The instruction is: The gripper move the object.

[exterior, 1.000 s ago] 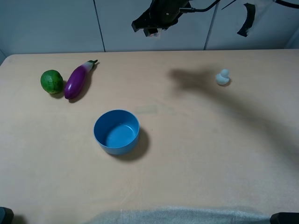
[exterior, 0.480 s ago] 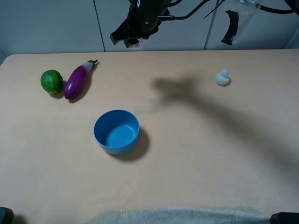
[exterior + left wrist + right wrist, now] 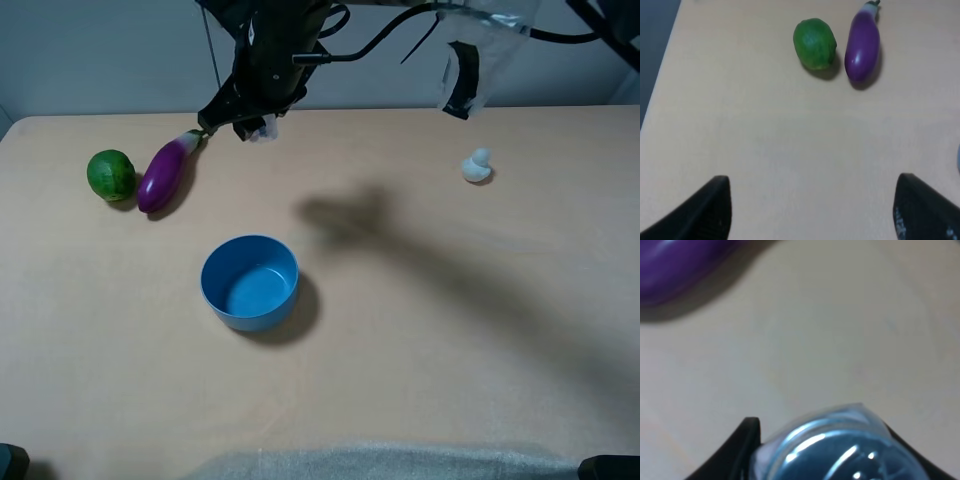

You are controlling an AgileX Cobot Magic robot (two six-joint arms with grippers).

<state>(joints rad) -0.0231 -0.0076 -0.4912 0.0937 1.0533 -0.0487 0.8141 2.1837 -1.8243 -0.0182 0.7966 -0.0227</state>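
Table [image 3: 450,330] pale tan, unpatterned. Bowl [image 3: 248,320] blue. At its 10 o'clock: lime [image 3: 111,174] mottled green; eggplant [image 3: 165,172] glossy purple, white shoulder, green stem. Duck figure [image 3: 477,166] pale whitish-blue. Black right gripper [image 3: 243,125]; shaker [image 3: 840,450] clear, silvery cap.

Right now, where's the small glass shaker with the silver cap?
The small clear glass shaker is held in the right hand, over the beige table's far edge left of centre in the exterior high view, just right of the purple eggplant.

Lime [image 3: 111,174] left of eggplant [image 3: 165,172], bowl [image 3: 243,320] nearer
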